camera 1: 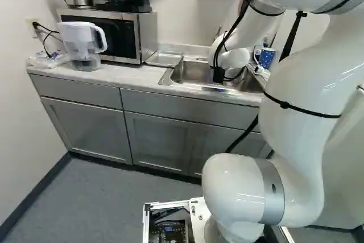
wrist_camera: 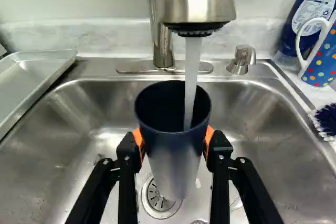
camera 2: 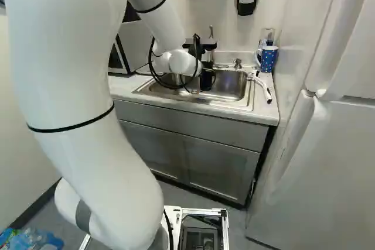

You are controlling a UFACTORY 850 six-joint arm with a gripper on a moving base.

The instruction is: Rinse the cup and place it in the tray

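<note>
Gripper (wrist_camera: 174, 141) held cup (wrist_camera: 172, 163) from both sides | water stream (wrist_camera: 191, 80) fell inside | I judged it stiff, wet-slick, heavier if filled — best gripped below the rim

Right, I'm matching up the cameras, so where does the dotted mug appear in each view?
Left base view: mug, upper right, by the sink's far corner.
Right base view: mug, upper right, by that same corner.
Wrist view: mug, past the sink's rim, beside the blue bottle.
Shared landmark: the sink.
</note>
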